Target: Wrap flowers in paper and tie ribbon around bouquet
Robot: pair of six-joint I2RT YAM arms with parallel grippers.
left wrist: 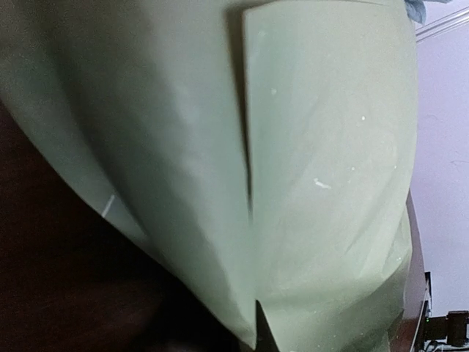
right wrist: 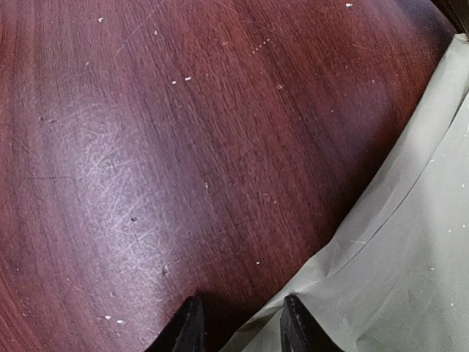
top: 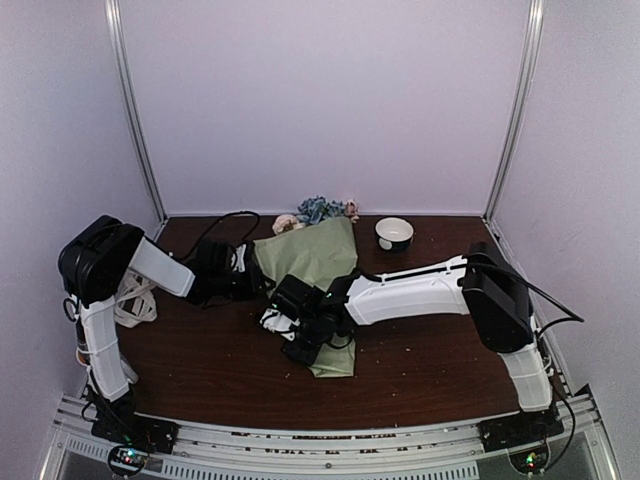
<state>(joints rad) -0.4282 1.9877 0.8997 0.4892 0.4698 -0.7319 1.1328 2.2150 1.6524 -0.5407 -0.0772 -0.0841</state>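
The bouquet (top: pixel 318 252) lies on the table as a cone of sage-green paper (left wrist: pixel 330 161), its narrow end toward me. Blue and pink flowers (top: pixel 320 209) show at its wide far end. My left gripper (top: pixel 248 272) is at the paper's left edge. In the left wrist view the paper fills the frame and only a thin dark fingertip (left wrist: pixel 261 331) pokes out between its layers, so the jaws look shut on the paper. My right gripper (top: pixel 300 338) is down at the narrow end, its fingers (right wrist: pixel 189 327) apart, with the paper's edge (right wrist: pixel 396 242) running in by the right finger. The cream ribbon (top: pixel 137 302) lies looped by the left arm.
A small white bowl (top: pixel 394 233) stands at the back right of the dark wooden table (top: pixel 430 360). Black cables trail near the left gripper. Pale walls and metal posts close in the back and both sides.
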